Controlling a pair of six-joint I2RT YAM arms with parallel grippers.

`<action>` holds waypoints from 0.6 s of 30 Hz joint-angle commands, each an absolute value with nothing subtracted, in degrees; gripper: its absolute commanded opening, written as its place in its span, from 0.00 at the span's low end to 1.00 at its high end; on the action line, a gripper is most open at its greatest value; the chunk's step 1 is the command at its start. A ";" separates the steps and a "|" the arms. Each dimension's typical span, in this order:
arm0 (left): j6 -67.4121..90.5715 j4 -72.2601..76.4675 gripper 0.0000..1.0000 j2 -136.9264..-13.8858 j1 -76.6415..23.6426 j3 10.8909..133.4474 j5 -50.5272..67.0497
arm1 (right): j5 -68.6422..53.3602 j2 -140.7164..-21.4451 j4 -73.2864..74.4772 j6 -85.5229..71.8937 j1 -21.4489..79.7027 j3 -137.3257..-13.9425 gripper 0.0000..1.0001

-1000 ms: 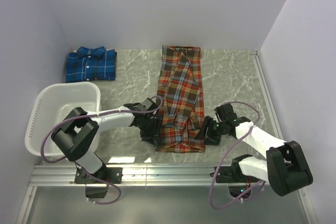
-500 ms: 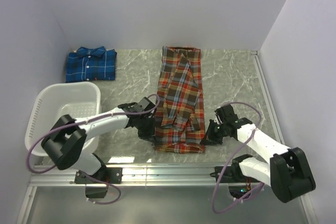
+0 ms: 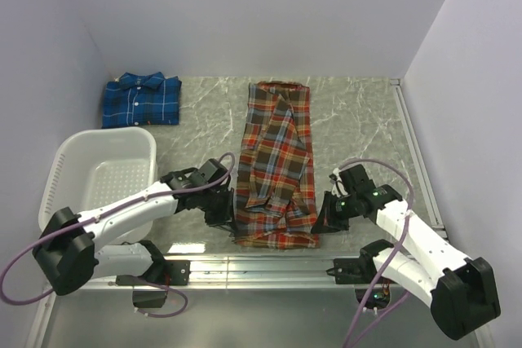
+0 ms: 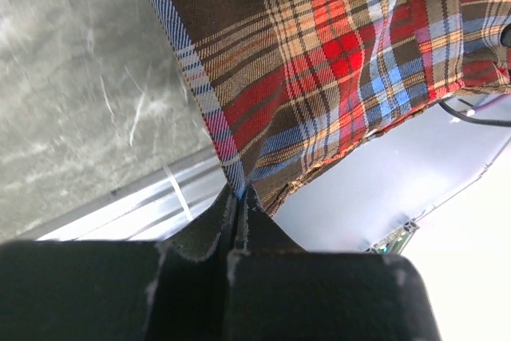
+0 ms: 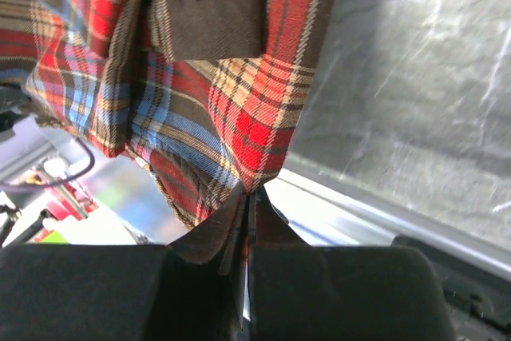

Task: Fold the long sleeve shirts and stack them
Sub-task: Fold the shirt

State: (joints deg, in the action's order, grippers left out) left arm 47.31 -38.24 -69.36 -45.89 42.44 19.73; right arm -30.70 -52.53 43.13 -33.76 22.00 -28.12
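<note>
The red-orange plaid shirt (image 3: pixel 277 160) lies lengthwise down the middle of the table, sleeves folded in, its hem at the near edge. My left gripper (image 3: pixel 232 219) is shut on the hem's left corner (image 4: pixel 236 185), the cloth pinched between the jaws. My right gripper (image 3: pixel 320 219) is shut on the hem's right corner (image 5: pixel 254 183). Both corners look lifted slightly off the marble. The blue plaid shirt (image 3: pixel 141 99) lies folded at the far left, away from both grippers.
A white slotted basket (image 3: pixel 69 170) stands at the left, beside the left arm. The aluminium rail (image 3: pixel 269 265) runs along the near table edge just under the held hem. Walls close the table at the back and right.
Both grippers closed on the hem corners and drew them toward the near edge. The shirt slid nearer, its collar end leaving the back wall. Both arms pulled back.
</note>
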 commanded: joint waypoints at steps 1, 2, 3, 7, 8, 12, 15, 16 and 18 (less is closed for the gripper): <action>48.69 -41.04 0.01 -66.28 -46.40 41.84 20.83 | -31.38 -51.24 48.95 -31.55 22.76 -32.34 0.00; 48.69 -41.22 0.01 -65.83 -46.41 41.84 20.48 | -31.38 -51.24 49.30 -31.47 22.68 -33.39 0.00; 48.87 -41.48 0.01 -65.57 -46.49 42.53 19.96 | -31.03 -51.07 49.57 -31.55 22.68 -34.09 0.00; 50.01 -43.85 0.01 -65.04 -46.23 47.54 13.65 | -29.09 -51.76 49.75 -31.99 22.68 -39.18 0.00; 50.18 -44.29 0.01 -65.47 -45.62 49.99 12.32 | -28.57 -52.12 49.66 -32.08 22.59 -40.16 0.00; 50.27 -42.20 0.01 -68.63 -42.37 53.96 9.14 | -24.18 -56.06 48.96 -31.73 22.50 -44.82 0.00; 49.40 -38.42 0.01 -71.61 -39.82 56.42 9.58 | -24.17 -59.31 46.16 -31.99 22.15 -47.63 0.00; 49.05 -37.19 0.01 -72.59 -39.38 58.08 9.67 | -24.69 -60.11 45.45 -32.25 22.06 -49.12 0.00; 47.82 -36.39 0.01 -75.49 -38.24 60.02 8.62 | -24.52 -62.91 43.60 -32.43 21.62 -50.88 0.00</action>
